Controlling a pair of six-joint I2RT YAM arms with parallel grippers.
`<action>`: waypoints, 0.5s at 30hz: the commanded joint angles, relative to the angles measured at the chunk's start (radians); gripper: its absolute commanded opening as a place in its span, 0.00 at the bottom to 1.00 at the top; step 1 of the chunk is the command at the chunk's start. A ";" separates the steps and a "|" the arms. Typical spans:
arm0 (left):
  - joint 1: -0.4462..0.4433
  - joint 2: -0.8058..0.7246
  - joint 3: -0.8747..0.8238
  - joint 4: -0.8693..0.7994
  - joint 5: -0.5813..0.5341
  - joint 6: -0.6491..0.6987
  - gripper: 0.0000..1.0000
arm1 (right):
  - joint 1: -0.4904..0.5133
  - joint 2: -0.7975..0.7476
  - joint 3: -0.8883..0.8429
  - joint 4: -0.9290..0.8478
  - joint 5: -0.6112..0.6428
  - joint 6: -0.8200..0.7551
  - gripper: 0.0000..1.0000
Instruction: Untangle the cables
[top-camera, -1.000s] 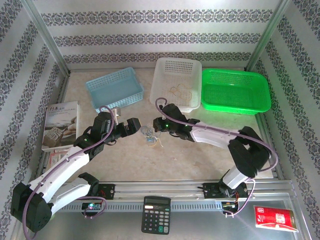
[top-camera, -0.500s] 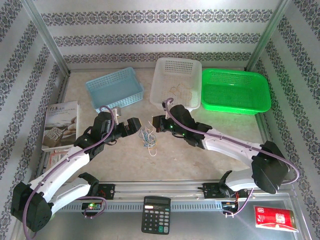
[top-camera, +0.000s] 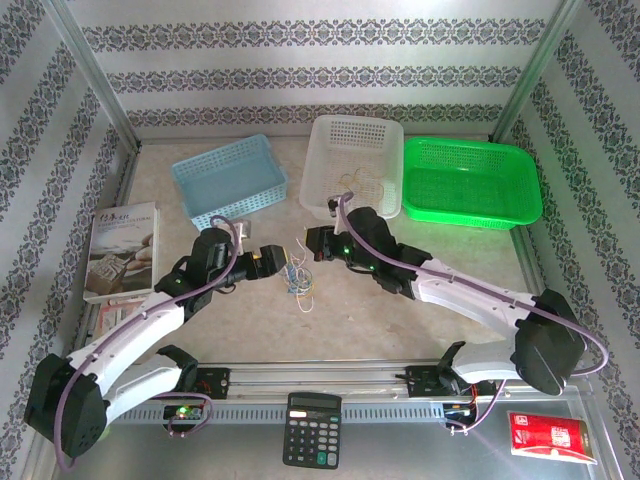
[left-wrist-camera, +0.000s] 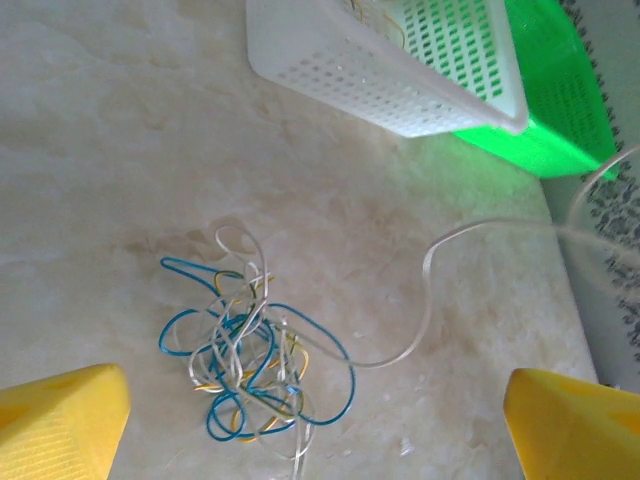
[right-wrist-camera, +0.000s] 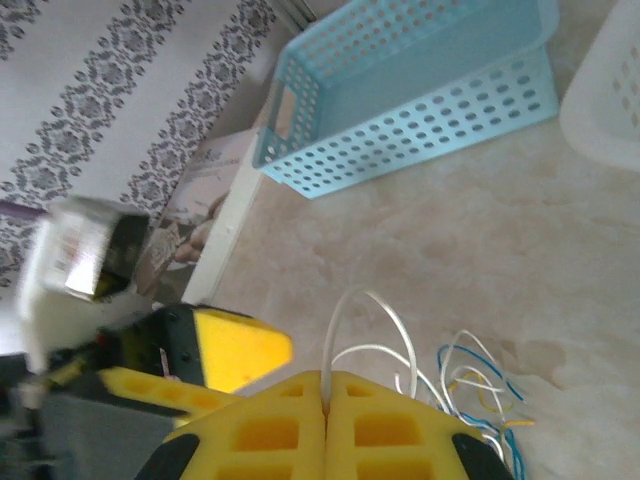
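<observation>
text: none legible | book (top-camera: 122, 250), calculator (top-camera: 313, 430), red packet (top-camera: 552, 437): print too small

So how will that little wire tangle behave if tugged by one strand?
Probably floppy: the whitish strand pinched in the right hand bends in loose curves rather than running straight. The tangle looks very light, so it would likely drag across the table as one clump, since its blue and whitish loops interlock.
</observation>
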 joint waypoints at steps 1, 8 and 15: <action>0.007 0.007 -0.042 0.088 0.037 0.057 0.91 | 0.006 -0.019 0.062 -0.009 -0.029 -0.011 0.00; -0.023 0.062 -0.044 0.111 0.046 0.104 0.89 | 0.005 -0.021 0.109 -0.016 -0.051 -0.009 0.00; -0.071 0.137 0.012 0.107 0.037 0.161 0.90 | 0.006 -0.030 0.150 -0.028 -0.071 -0.005 0.00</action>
